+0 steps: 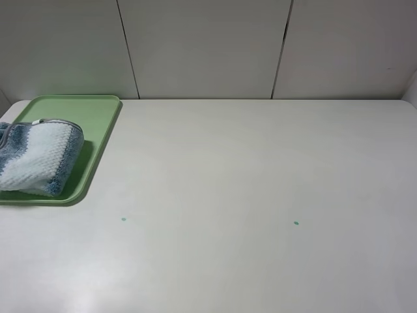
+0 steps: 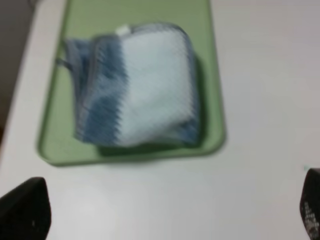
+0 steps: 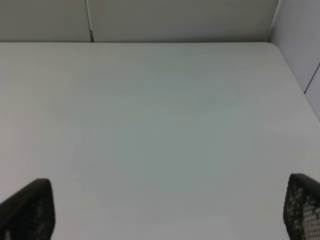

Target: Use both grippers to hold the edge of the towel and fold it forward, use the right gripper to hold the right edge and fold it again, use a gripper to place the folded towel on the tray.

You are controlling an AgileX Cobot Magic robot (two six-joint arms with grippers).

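Note:
The folded towel [image 1: 38,158], striped white and blue-grey, lies on the light green tray [image 1: 98,120] at the far left of the table. In the left wrist view the towel [image 2: 137,85] rests on the tray [image 2: 210,65], with its small white tag [image 2: 122,31] at one corner. The view is blurred. My left gripper [image 2: 165,215] is open and empty, clear of the tray and apart from the towel. My right gripper [image 3: 165,210] is open and empty over bare table. Neither gripper shows in the exterior high view.
The white table [image 1: 260,182] carries two small green dots [image 1: 124,219] [image 1: 296,223]. Grey wall panels [image 1: 208,45] stand behind the table's back edge. A side wall [image 3: 300,35] borders the table in the right wrist view.

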